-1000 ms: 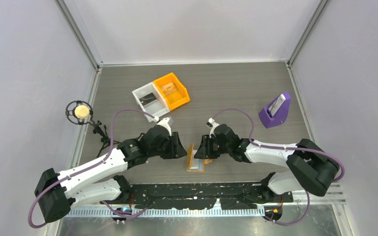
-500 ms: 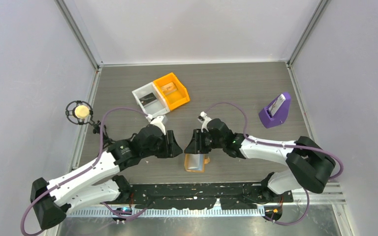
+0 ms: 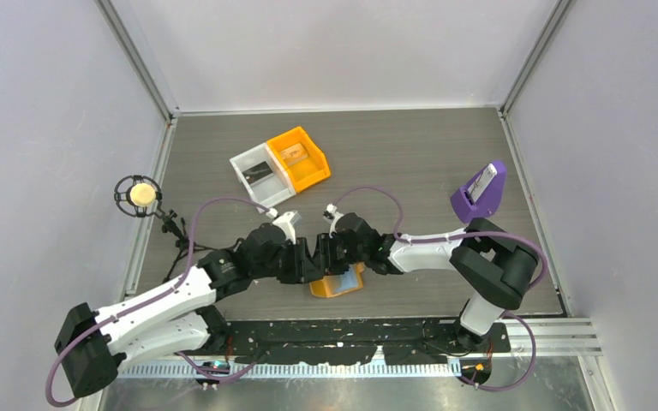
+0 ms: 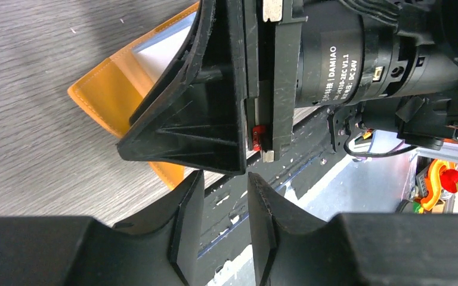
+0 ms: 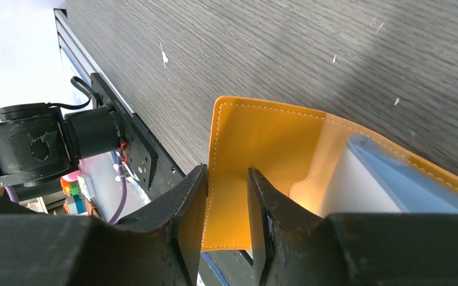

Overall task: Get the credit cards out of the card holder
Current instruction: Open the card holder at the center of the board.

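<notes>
The orange card holder (image 3: pixel 340 286) lies open near the table's front edge, its light blue pocket showing. In the right wrist view its orange flap (image 5: pixel 262 143) lies spread out, with a white card (image 5: pixel 358 179) under the light blue pocket (image 5: pixel 405 173). My right gripper (image 5: pixel 226 202) is open, with the flap's left edge in the gap between the fingers. My left gripper (image 4: pixel 220 214) is open and empty, close against the right gripper's body, with the card holder (image 4: pixel 104 89) beyond it. From above the two grippers, left (image 3: pixel 308 264) and right (image 3: pixel 324 259), meet just over the holder.
A white bin (image 3: pixel 260 175) and an orange bin (image 3: pixel 300 157), each with a card in it, stand at the back left. A purple wedge stand (image 3: pixel 478 194) holds a card at the right. A yellow ball in a black ring (image 3: pixel 141 193) stands at the left. A black base rail (image 3: pixel 351 334) runs along the near edge.
Both grippers have closed in toward each other over the card holder, the right one moving left. The holder has turned and shifted slightly left, its orange flap now spread out.
</notes>
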`<act>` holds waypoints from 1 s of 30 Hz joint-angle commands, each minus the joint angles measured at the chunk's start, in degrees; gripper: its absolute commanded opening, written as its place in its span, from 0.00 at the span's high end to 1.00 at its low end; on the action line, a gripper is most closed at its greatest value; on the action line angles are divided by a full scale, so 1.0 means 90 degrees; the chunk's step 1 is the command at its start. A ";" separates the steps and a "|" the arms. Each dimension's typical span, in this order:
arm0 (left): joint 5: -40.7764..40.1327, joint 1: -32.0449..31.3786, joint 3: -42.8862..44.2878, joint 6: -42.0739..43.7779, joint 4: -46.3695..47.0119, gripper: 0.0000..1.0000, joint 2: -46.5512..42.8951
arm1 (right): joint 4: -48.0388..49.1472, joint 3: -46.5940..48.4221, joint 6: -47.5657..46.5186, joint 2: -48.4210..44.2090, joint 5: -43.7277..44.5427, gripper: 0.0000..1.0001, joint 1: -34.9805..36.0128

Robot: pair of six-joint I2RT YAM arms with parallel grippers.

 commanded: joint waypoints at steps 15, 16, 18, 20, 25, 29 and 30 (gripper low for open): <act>0.0305 0.0015 -0.0556 -0.0027 0.1514 0.66 0.0823 | -0.0756 -0.0019 -0.0864 -0.1138 0.0269 0.51 -0.0430; 0.0292 0.0015 -0.0569 -0.0026 0.1556 0.66 0.0898 | -0.0826 -0.0051 -0.0880 -0.1256 0.0244 0.52 -0.0527; 0.0253 0.0015 -0.0593 -0.0026 0.1612 0.67 0.1043 | -0.0932 -0.0109 -0.0949 -0.1465 0.0215 0.54 -0.0683; 0.0242 0.0015 -0.0636 -0.0024 0.1702 0.67 0.1194 | -0.1046 -0.0193 -0.1008 -0.1681 0.0201 0.54 -0.0847; 0.0226 0.0015 -0.0706 -0.0002 0.1838 0.69 0.1636 | -0.1425 -0.0472 -0.1213 -0.2235 0.0194 0.53 -0.1239; 0.0241 0.0015 -0.0725 0.0012 0.1877 0.70 0.1801 | -0.1730 -0.0639 -0.1371 -0.2512 0.0194 0.51 -0.1425; 0.0240 0.0011 -0.0726 0.0013 0.1893 0.70 0.1820 | -0.1846 -0.0664 -0.1406 -0.2543 0.0184 0.51 -0.1443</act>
